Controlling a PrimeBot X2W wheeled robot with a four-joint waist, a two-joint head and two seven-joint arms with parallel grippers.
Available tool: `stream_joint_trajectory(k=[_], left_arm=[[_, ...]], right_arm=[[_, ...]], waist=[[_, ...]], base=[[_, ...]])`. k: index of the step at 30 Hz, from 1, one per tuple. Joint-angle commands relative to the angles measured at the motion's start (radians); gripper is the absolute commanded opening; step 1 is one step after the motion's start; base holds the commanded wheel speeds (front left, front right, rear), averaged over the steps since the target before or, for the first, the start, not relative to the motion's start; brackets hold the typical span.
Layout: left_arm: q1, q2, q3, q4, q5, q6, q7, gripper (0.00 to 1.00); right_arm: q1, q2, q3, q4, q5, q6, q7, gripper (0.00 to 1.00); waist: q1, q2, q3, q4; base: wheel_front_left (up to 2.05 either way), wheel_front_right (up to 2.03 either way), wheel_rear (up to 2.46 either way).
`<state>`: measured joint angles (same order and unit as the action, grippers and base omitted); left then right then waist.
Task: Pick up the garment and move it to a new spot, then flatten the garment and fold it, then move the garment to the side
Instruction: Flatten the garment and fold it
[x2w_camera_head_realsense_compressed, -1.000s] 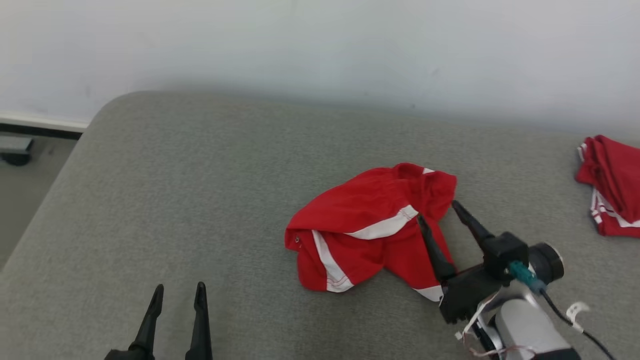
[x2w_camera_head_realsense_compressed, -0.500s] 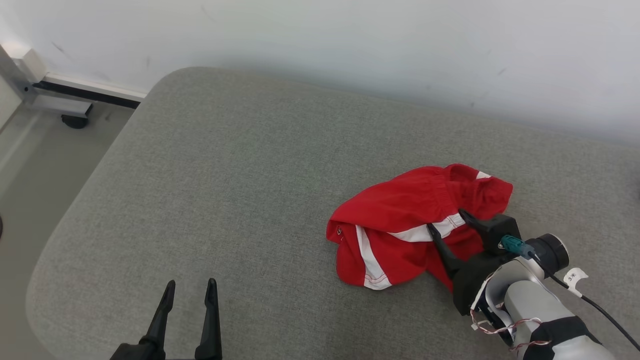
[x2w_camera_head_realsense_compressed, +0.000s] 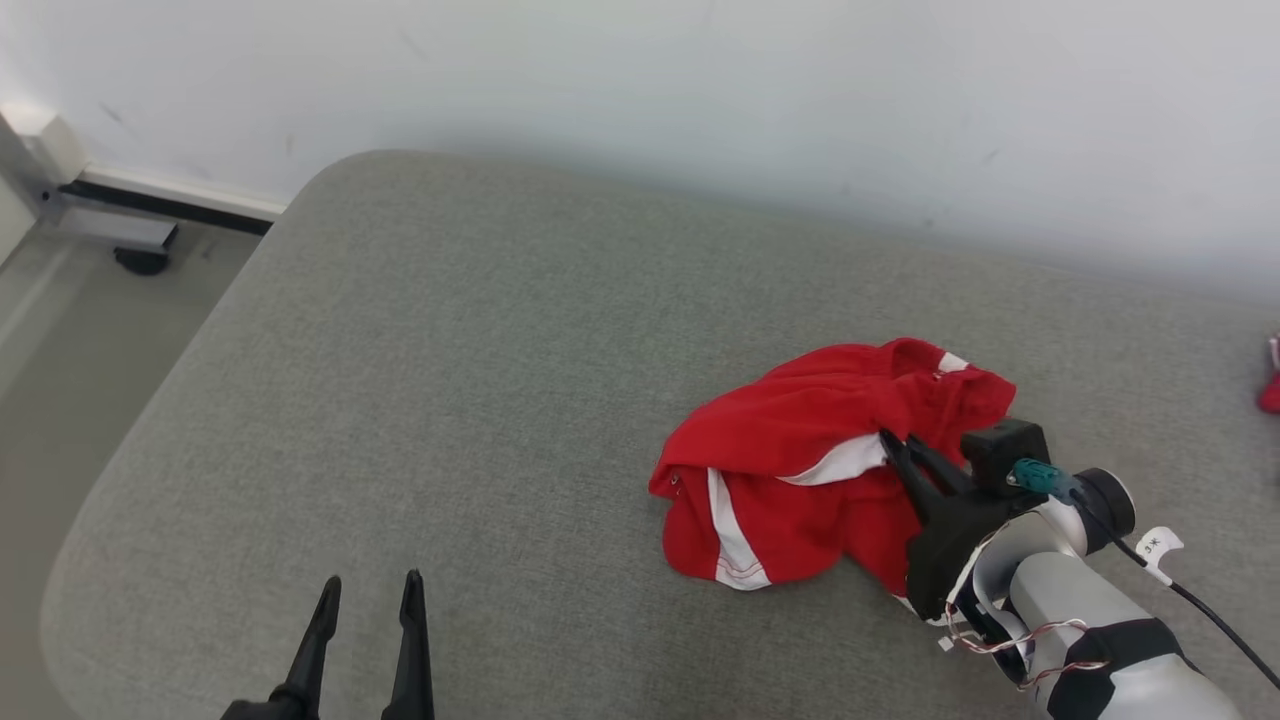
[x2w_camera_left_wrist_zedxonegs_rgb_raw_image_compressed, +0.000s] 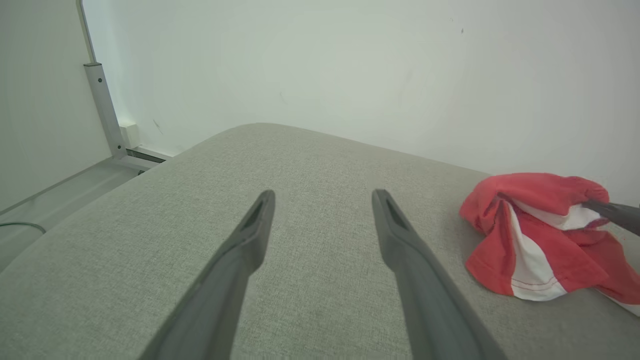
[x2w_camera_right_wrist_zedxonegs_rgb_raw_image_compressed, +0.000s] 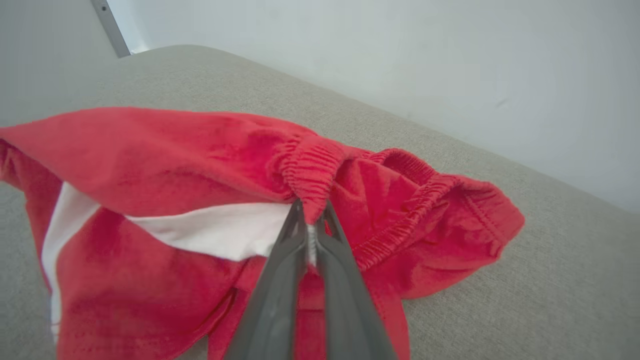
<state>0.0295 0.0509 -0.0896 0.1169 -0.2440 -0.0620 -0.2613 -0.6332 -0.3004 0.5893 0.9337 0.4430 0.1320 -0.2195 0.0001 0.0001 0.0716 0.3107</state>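
The garment (x2w_camera_head_realsense_compressed: 800, 460) is a crumpled bright red piece with white panels, lying right of centre on the grey cushion (x2w_camera_head_realsense_compressed: 450, 400). My right gripper (x2w_camera_head_realsense_compressed: 893, 445) comes in from the lower right and is shut on a gathered, elastic-ribbed fold of the garment (x2w_camera_right_wrist_zedxonegs_rgb_raw_image_compressed: 310, 175), beside a white panel; the fold bunches up between the fingertips in the right wrist view. Near the cushion's front edge at lower left, my left gripper (x2w_camera_head_realsense_compressed: 368, 588) stands open with nothing between its fingers. In the left wrist view my left gripper (x2w_camera_left_wrist_zedxonegs_rgb_raw_image_compressed: 322, 197) points across bare cushion, the garment (x2w_camera_left_wrist_zedxonegs_rgb_raw_image_compressed: 540, 235) off to its right.
A white wall (x2w_camera_head_realsense_compressed: 700, 90) runs behind the cushion. Floor and a grey metal frame (x2w_camera_head_realsense_compressed: 90, 215) lie past the cushion's rounded left end. A scrap of another red cloth (x2w_camera_head_realsense_compressed: 1270, 390) peeks in at the right edge.
My right gripper's fingers, spread around the garment's edge a second ago, have closed on a fold of it. The head camera has swung left, so the picture shifted. The left gripper stays open.
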Motion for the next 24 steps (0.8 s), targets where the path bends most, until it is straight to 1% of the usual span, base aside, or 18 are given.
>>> stream_joint_trajectory(k=[1,4,9,14,17,21,24], left_arm=[[0.017,-0.001,0.004,0.003,0.003,-0.003,-0.003,1.0],[0.032,-0.001,0.017,0.002,0.01,-0.007,-0.003,1.0],[0.044,-0.001,0.027,0.005,0.016,-0.021,-0.003,1.0],[0.036,-0.001,0.012,0.011,0.017,-0.032,-0.003,1.0],[0.033,-0.001,-0.002,0.013,0.019,-0.032,-0.003,1.0],[0.043,-0.001,-0.007,0.016,0.02,-0.03,-0.003,1.0],[0.052,-0.001,-0.006,0.019,0.02,-0.033,-0.003,1.0]], right_arm=[[0.006,-0.009,-0.002,-0.009,0.01,-0.002,-0.013,0.0],[0.024,-0.023,-0.015,-0.047,0.038,-0.002,-0.034,0.0],[0.079,-0.078,-0.065,-0.14,0.049,-0.002,-0.045,0.0],[0.195,-0.127,-0.138,-0.256,0.065,-0.002,-0.046,0.0],[0.288,-0.159,-0.183,-0.335,0.067,-0.002,-0.024,0.0],[0.437,-0.168,-0.256,-0.455,0.082,-0.002,0.034,0.0],[0.557,-0.142,-0.307,-0.544,0.113,-0.002,0.085,0.0]], waist=[[-0.0001,-0.0001,-0.024,-0.029],[-0.0001,-0.0001,-0.043,-0.069],[-0.0001,-0.0001,-0.061,-0.143],[-0.0001,-0.0001,-0.067,-0.193],[-0.0001,-0.0001,-0.069,-0.213],[-0.0001,-0.0001,-0.073,-0.231],[-0.0001,-0.0001,-0.077,-0.239]], base=[[0.0,0.0,0.0],[0.0,0.0,0.0],[0.0,0.0,0.0],[0.0,0.0,0.0],[0.0,0.0,0.0],[0.0,0.0,0.0],[0.0,0.0,0.0]])
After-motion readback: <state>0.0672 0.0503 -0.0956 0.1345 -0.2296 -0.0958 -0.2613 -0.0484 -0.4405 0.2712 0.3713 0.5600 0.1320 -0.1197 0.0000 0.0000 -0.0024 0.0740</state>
